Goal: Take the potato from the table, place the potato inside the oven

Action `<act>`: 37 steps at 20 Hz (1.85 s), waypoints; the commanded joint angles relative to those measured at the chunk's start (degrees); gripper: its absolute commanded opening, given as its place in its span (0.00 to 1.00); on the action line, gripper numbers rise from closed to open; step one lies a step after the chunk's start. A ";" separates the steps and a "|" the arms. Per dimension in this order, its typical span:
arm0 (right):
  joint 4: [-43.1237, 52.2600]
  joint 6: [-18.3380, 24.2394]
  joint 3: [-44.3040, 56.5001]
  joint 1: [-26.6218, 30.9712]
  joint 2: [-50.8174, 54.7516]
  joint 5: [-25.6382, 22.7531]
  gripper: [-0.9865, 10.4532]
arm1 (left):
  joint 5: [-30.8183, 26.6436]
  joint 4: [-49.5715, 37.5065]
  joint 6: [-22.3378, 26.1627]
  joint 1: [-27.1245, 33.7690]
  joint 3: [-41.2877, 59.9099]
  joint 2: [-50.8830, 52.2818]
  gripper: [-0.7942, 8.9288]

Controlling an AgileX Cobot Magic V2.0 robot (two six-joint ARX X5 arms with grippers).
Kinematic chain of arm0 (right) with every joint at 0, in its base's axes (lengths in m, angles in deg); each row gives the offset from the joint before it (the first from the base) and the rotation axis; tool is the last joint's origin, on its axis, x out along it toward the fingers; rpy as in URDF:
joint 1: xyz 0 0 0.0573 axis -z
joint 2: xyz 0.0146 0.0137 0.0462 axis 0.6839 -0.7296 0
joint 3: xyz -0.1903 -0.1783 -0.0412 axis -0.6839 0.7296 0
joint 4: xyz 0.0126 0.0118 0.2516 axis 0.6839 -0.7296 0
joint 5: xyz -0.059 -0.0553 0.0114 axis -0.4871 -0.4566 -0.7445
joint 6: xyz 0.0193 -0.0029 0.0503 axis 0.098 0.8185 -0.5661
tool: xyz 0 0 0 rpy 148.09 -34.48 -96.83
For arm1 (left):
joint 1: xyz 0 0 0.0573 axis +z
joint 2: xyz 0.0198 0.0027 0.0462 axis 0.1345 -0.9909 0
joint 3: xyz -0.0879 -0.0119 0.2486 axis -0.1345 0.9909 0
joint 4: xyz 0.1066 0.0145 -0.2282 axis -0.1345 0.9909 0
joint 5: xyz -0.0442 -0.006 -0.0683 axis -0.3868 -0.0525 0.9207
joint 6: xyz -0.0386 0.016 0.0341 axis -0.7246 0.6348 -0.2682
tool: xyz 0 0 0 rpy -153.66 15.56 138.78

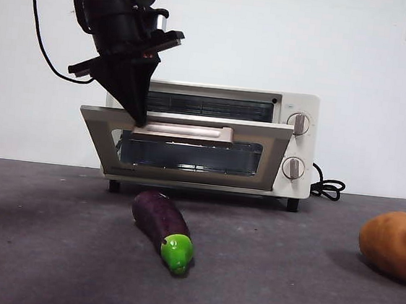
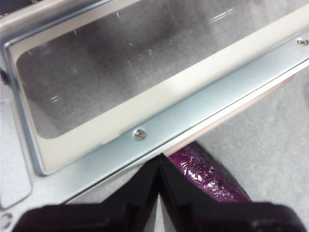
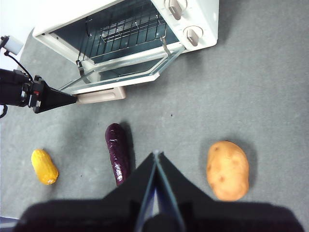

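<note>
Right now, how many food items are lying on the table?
3. The long purple eggplant lies before the oven door; the rounded orange-brown potato lies off to one side of it, the small yellow piece to the other. None looks hidden.

potato (image 1: 394,245) (right side) edge-cropped

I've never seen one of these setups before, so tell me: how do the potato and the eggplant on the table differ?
The potato is orange-brown and matte; the eggplant is dark purple and glossy with a green cap. The potato is a plump oval, the eggplant long and slim. The eggplant lies in front of the oven door, the potato further to the side. Both lie untouched on the table.
</note>
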 commanded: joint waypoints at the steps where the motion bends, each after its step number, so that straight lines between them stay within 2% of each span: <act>1: -0.02 0.83 -0.20 0.00 0.02 0.00 0.09 | -1.92 -2.97 1.07 -0.24 0.66 -1.81 0.08; 14: -0.02 0.85 -0.20 0.00 0.02 -0.02 0.09 | -4.52 -0.20 3.02 -0.57 0.66 -2.36 0.08; 22: -0.46 0.87 -0.20 0.00 0.02 -0.04 0.09 | -4.50 0.09 3.21 -0.63 0.68 -7.65 0.08; 28: -1.68 1.92 -0.20 0.00 0.02 -3.96 0.09 | -4.48 0.83 3.13 -0.85 0.68 -7.69 0.08; 37: -2.25 3.37 -0.17 0.00 -1.44 -4.09 0.09 | -3.32 2.86 3.17 -2.84 0.68 -5.66 0.08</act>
